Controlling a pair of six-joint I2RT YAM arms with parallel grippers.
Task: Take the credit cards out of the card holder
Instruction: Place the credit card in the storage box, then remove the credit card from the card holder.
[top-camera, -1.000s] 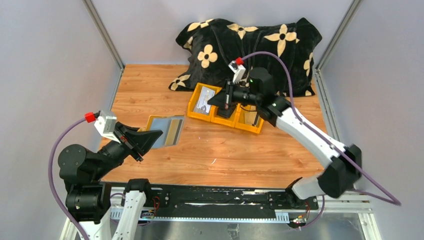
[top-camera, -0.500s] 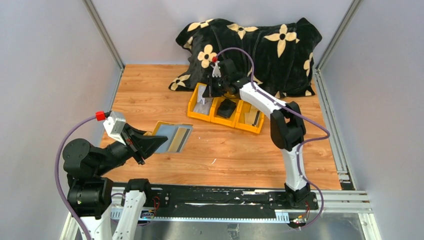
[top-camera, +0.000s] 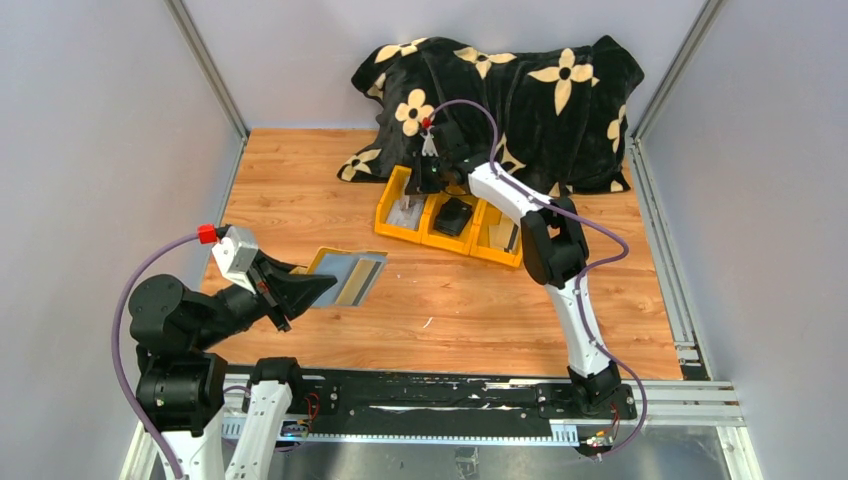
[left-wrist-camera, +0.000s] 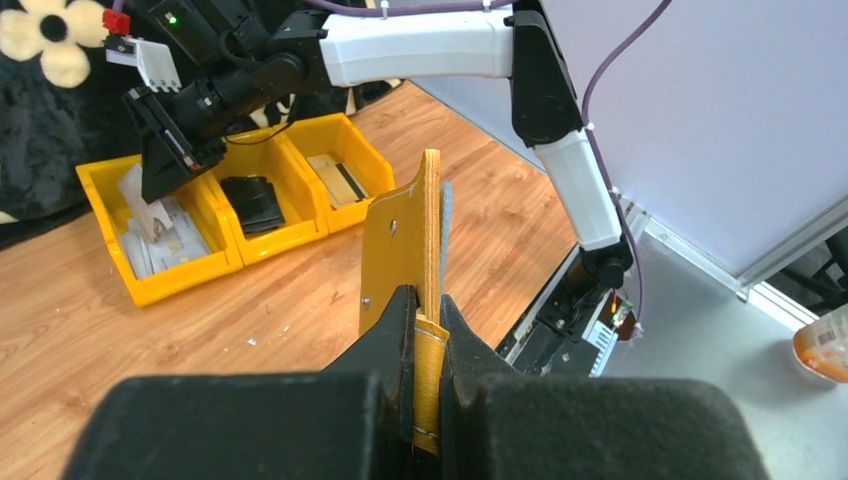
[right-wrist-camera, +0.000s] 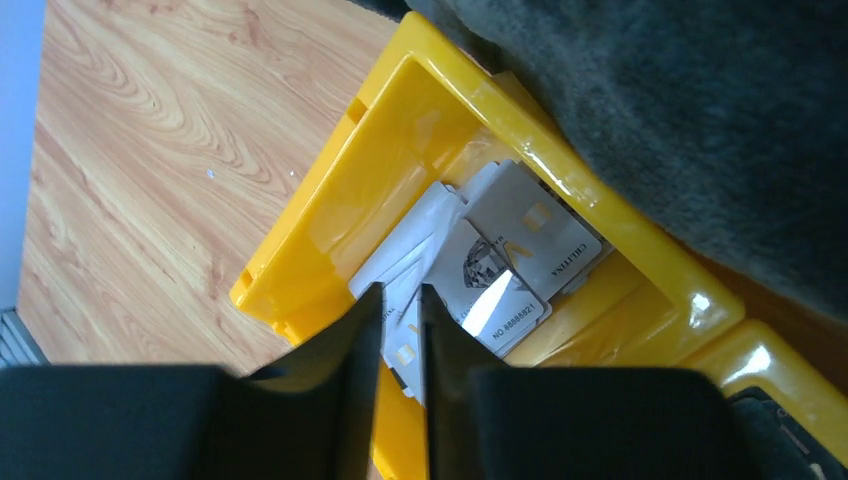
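My left gripper (top-camera: 316, 286) is shut on the spine edge of the mustard-yellow card holder (top-camera: 347, 275) and holds it well above the table; the left wrist view shows the holder (left-wrist-camera: 402, 245) edge-on between the pads. My right gripper (top-camera: 415, 186) hangs over the left compartment of the yellow bin (top-camera: 446, 243). Its jaws (right-wrist-camera: 400, 297) stand a narrow gap apart. A pale credit card (right-wrist-camera: 406, 350) sits tilted in that gap, its lower end in the compartment. Several more grey credit cards (right-wrist-camera: 520, 240) lie in the same compartment.
A black folded pouch (top-camera: 455, 215) lies in the bin's middle compartment, and a flat item lies in the right one (top-camera: 506, 235). A black flowered blanket (top-camera: 500, 90) is heaped behind the bin. Grey walls enclose the table on three sides.
My right arm lowered the card into the bin's left compartment. My left gripper shifted slightly right with the card holder.
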